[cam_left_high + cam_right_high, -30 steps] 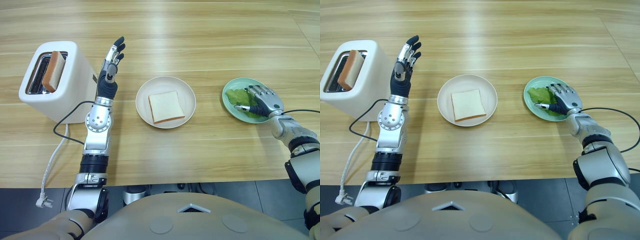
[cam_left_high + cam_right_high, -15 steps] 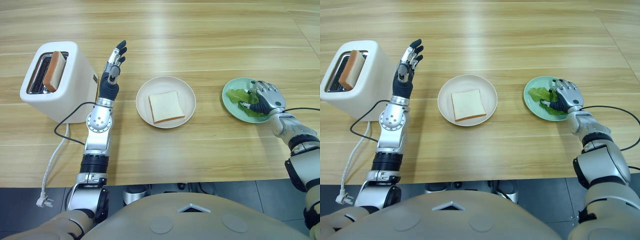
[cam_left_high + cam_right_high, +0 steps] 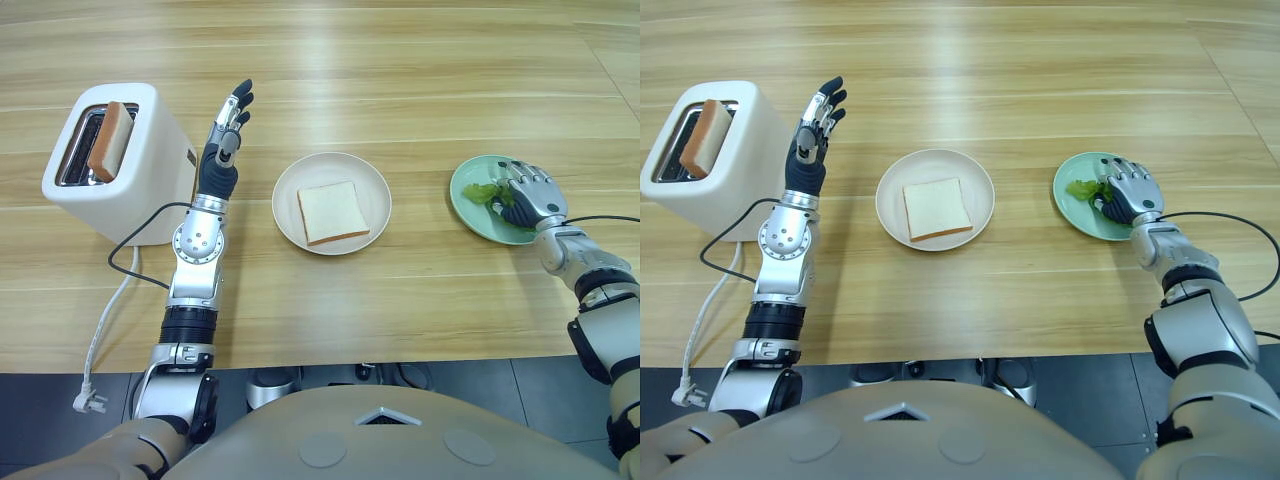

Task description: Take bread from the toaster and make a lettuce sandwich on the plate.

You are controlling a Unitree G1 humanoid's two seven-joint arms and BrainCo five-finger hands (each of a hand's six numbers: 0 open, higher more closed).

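Observation:
A white toaster (image 3: 125, 185) stands at the left with one slice of bread (image 3: 108, 140) sticking up from its slot. My left hand (image 3: 225, 135) is raised beside the toaster, fingers straight and open, holding nothing. A cream plate (image 3: 375, 185) in the middle carries one slice of white bread (image 3: 331, 212). At the right a green plate (image 3: 470, 205) holds lettuce (image 3: 482, 192). My right hand (image 3: 528, 197) lies on that plate with its fingers curled around the bunched lettuce.
The toaster's white cord with plug (image 3: 95, 350) trails toward the table's front edge at the left. A dark cable (image 3: 1230, 225) loops by my right forearm. The far half of the wooden table is bare.
My right hand's fingers have curled shut, gathering the lettuce into a bunch, and the green plate has slid slightly right. The left hand has stayed nearly still.

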